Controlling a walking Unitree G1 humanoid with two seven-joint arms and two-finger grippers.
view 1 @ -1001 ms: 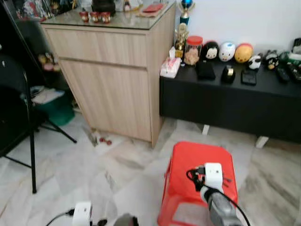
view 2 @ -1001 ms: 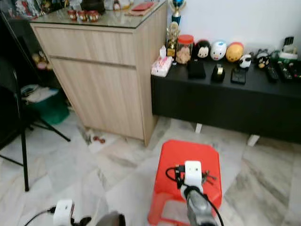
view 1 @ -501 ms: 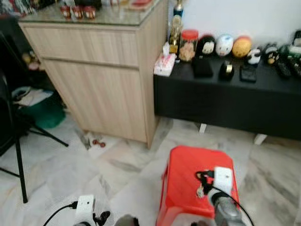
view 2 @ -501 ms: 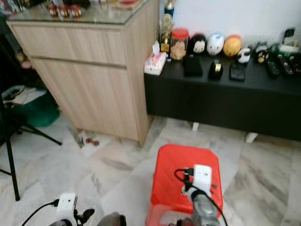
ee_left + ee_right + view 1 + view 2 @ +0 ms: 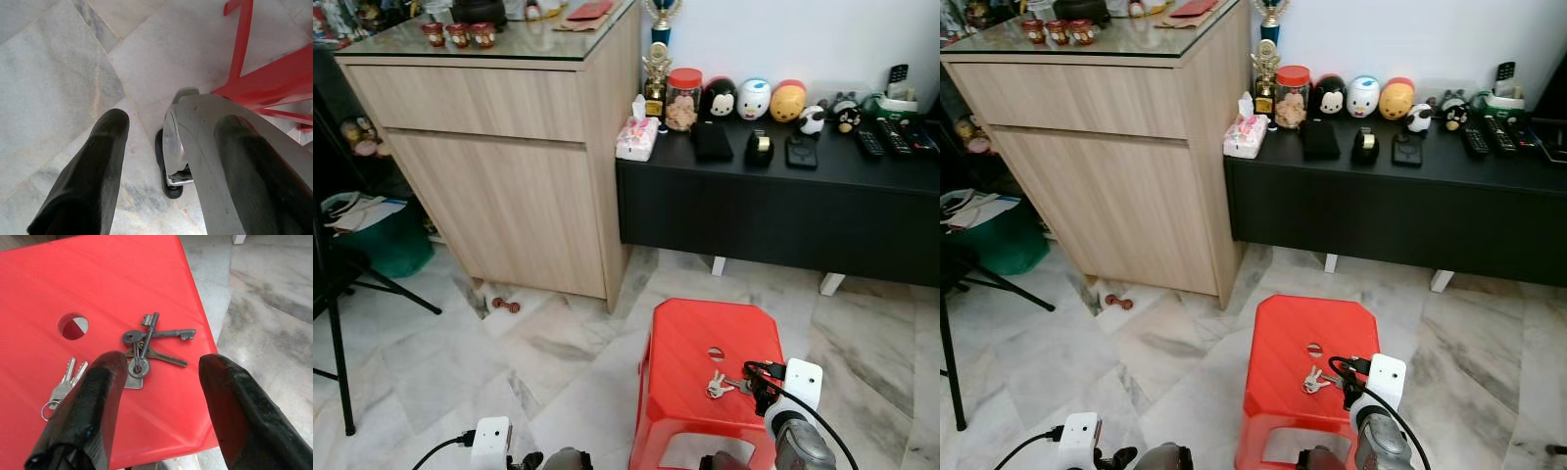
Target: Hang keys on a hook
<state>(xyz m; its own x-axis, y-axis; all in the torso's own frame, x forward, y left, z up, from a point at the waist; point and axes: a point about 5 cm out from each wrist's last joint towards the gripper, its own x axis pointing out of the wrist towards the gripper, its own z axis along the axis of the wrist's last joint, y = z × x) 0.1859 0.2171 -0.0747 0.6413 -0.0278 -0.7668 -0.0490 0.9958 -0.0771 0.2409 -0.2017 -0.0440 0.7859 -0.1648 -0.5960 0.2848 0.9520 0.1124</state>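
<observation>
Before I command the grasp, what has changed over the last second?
The head camera has shifted, so the whole scene sits differently. The right end effector has drawn back toward the near right corner of the red stool, uncovering two key bunches: dark keys between its open fingers, and silver keys beside them. Nothing has been gripped. The left end effector hangs idle as before.

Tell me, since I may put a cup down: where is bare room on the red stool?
The red plastic stool is bare across its back and left, beyond the round hole. The front right is crowded: two metal key bunches lie there, with the right tool open above them.
</observation>
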